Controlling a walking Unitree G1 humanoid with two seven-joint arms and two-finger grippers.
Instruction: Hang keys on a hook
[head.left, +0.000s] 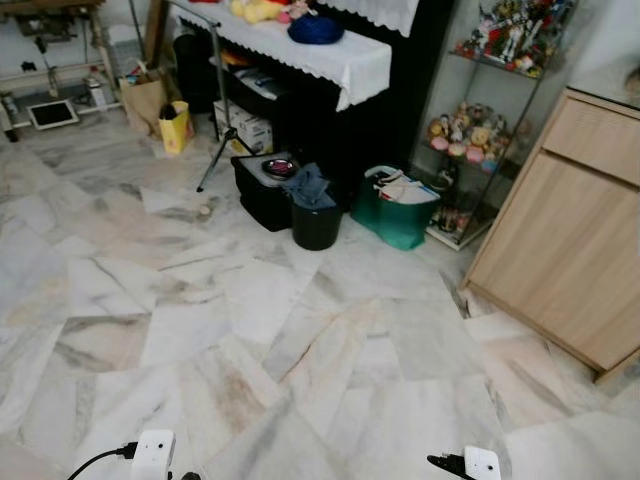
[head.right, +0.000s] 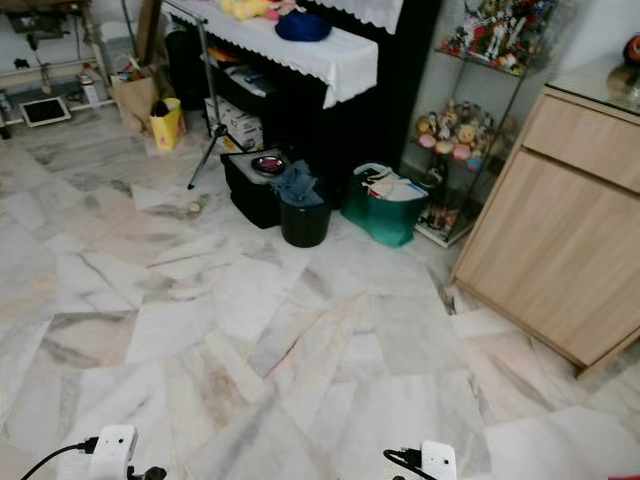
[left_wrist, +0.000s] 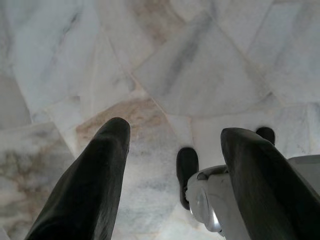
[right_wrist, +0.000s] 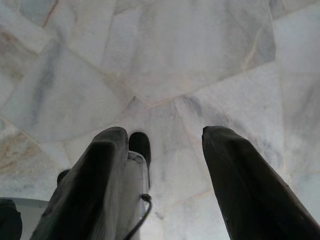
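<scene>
Keys, hook: cannot tell where from these views.

Left claw (left_wrist: 177, 132): two long black fingers spread wide apart, pointing down at marble floor (left_wrist: 200, 65); pale grey-veined tile in gap between them.

Right claw (right_wrist: 166, 134): same pose, fingers parted, aimed down at floor, bare tile between fingers.

Both claws hang low at robot's sides, well apart from each other.

Even soft daylight, slight blur
</scene>
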